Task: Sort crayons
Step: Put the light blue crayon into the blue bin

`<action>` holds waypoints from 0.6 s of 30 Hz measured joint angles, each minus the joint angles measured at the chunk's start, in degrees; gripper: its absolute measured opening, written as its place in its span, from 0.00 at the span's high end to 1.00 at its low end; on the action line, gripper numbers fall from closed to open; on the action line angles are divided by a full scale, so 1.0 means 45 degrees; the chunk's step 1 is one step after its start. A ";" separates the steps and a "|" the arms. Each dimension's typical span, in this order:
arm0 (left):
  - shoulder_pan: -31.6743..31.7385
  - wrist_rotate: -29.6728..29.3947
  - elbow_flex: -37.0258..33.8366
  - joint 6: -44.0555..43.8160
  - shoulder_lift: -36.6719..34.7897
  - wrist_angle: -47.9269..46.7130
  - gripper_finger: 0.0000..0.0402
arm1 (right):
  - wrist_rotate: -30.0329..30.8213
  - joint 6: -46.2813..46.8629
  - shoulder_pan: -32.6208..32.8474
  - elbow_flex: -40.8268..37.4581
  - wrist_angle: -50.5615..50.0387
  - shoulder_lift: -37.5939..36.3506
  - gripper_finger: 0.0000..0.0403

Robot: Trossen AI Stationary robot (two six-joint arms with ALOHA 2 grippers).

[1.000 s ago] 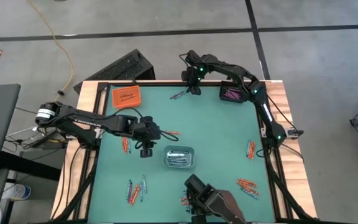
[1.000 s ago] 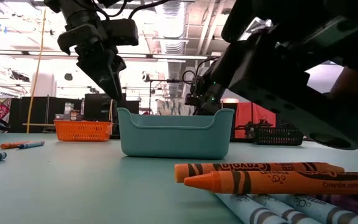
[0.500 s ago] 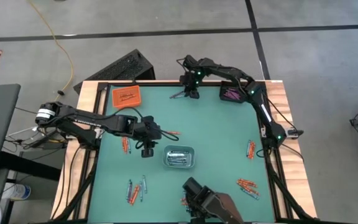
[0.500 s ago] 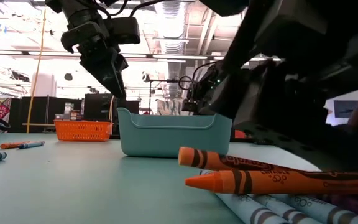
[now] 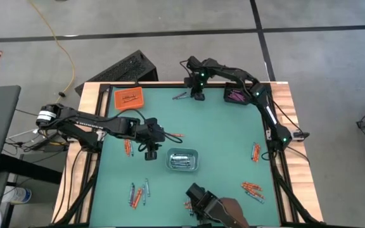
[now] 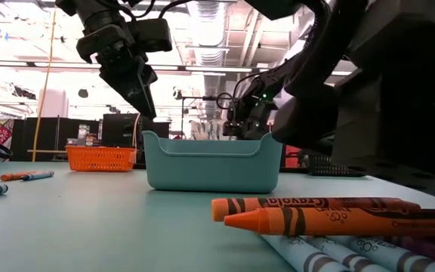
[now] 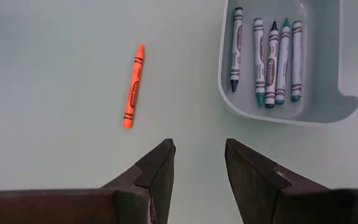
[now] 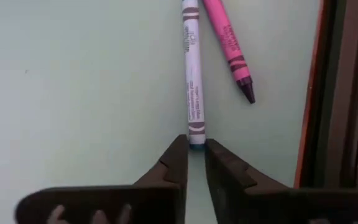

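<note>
- Near the far edge of the green table (image 5: pixel 220 136), slightly right of its middle, the right gripper (image 5: pixel 198 95) is down at the surface. Its wrist view shows its fingers (image 8: pixel 176 163) drawn almost together around the end of a white-wrapped crayon (image 8: pixel 192 74); whether they actually grip it cannot be told. A pink crayon (image 8: pixel 227 42) lies just beside the white one, at a slight angle.
- At the far right corner sits a black tray (image 5: pixel 236 95) holding purple-pink crayons.
- At the far left corner sits an orange tray (image 5: pixel 129 98).
- Left of the table's middle, the left gripper (image 5: pixel 149 154) hangs above the surface with its fingers (image 7: pixel 156 172) parted and nothing between them.
- Just beyond the left gripper, a single orange crayon (image 7: pixel 133 85) lies on the bare green surface.
- Beside that gripper, near the table's middle, a pale grey-blue tray (image 5: pixel 182 159) holds five crayons (image 7: pixel 267 52) with white wrappers and blue-green tips, laid side by side.
- Loose crayons lie in small groups elsewhere: an orange pair (image 5: pixel 128 147) towards the left edge, a mixed group (image 5: pixel 139 192) near the near left corner, some (image 5: pixel 256 152) by the right edge, and more (image 5: pixel 252 189) near the near right corner.
- Close to the low camera, two orange crayons (image 6: pixel 316 212) rest across pale blue ones at the near edge.
</note>
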 joint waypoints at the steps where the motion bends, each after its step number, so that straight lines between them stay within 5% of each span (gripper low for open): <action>1: 0.0000 -0.0001 0.0000 0.0001 0.0000 -0.0003 0.67 | 0.0053 -0.0057 0.0049 0.0004 -0.0017 -0.0004 0.87; 8: 0.0000 0.0000 0.0000 -0.0007 0.0000 -0.0032 0.67 | 0.0452 -0.0663 0.0347 0.0019 0.0004 -0.0036 0.98; 18: 0.0000 0.0000 0.0000 0.0013 0.0000 -0.0037 0.67 | 0.0961 -0.0936 0.0497 0.0017 -0.0423 -0.0087 1.00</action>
